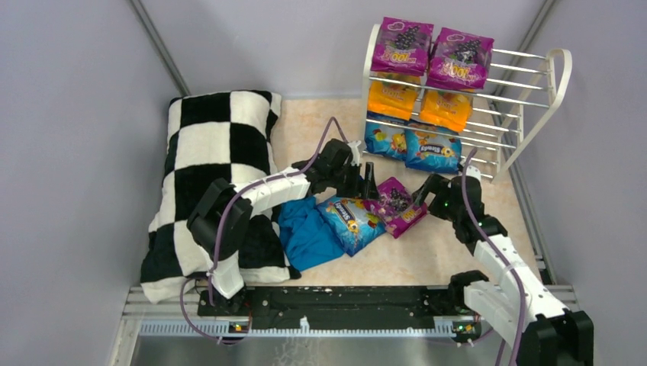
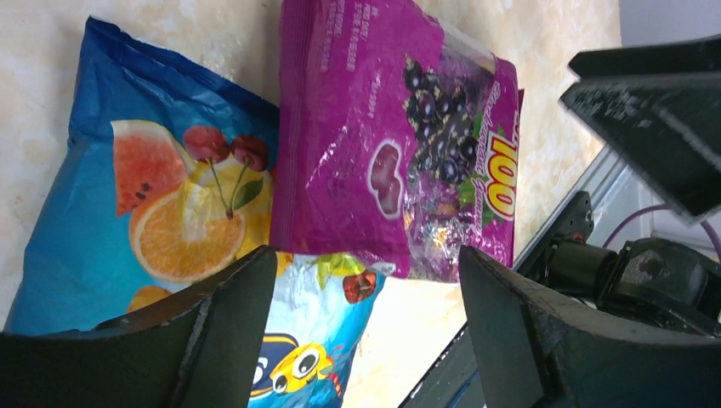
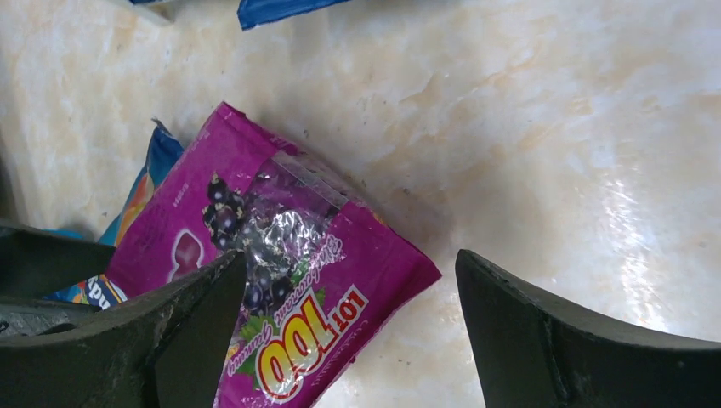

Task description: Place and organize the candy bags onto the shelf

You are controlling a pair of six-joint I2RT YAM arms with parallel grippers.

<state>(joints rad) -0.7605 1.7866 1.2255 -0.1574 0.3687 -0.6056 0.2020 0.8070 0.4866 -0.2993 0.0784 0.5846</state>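
Note:
The white wire shelf (image 1: 534, 114) stands at the back right. It holds two purple bags (image 1: 435, 49) on top, two orange bags (image 1: 420, 103) in the middle and two blue bags (image 1: 412, 145) at the bottom. On the table lie a loose purple grape bag (image 1: 397, 204) (image 2: 391, 161) (image 3: 289, 289) overlapping a loose blue fruit bag (image 1: 351, 223) (image 2: 170, 204). My left gripper (image 1: 365, 183) (image 2: 366, 331) is open just above both bags, holding nothing. My right gripper (image 1: 424, 200) (image 3: 350, 340) is open at the purple bag's right end, holding nothing.
A black-and-white checkered pillow (image 1: 217, 168) lies on the left. A teal-blue cloth (image 1: 309, 235) lies beside the blue bag. Grey walls close in the table on three sides. The two grippers are close together over the loose bags.

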